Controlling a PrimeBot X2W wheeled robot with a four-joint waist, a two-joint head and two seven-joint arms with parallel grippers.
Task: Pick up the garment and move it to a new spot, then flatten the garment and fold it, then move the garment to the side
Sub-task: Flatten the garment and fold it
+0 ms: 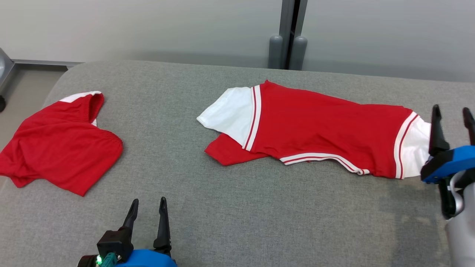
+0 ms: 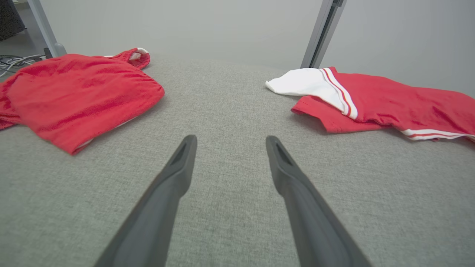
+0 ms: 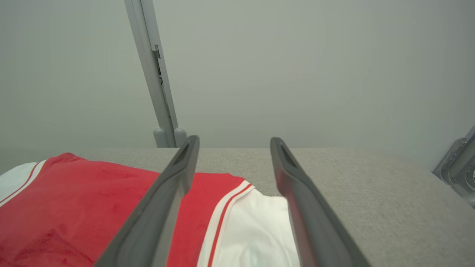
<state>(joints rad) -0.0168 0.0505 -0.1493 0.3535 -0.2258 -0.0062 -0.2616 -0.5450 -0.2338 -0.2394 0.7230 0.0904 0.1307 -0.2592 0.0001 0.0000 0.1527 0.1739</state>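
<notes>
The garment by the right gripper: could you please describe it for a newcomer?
On the grey table, look right of centre: a long red garment beside the right gripper. Unlike the crumpled red garment at left, it has white sleeves and striped trim.

Left claw (image 1: 148, 200) and right claw (image 1: 451, 108) both spread wide

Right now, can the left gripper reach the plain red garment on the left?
Probably yes: the left gripper is open, and just bare grey surface lies between it and the garment.
</notes>
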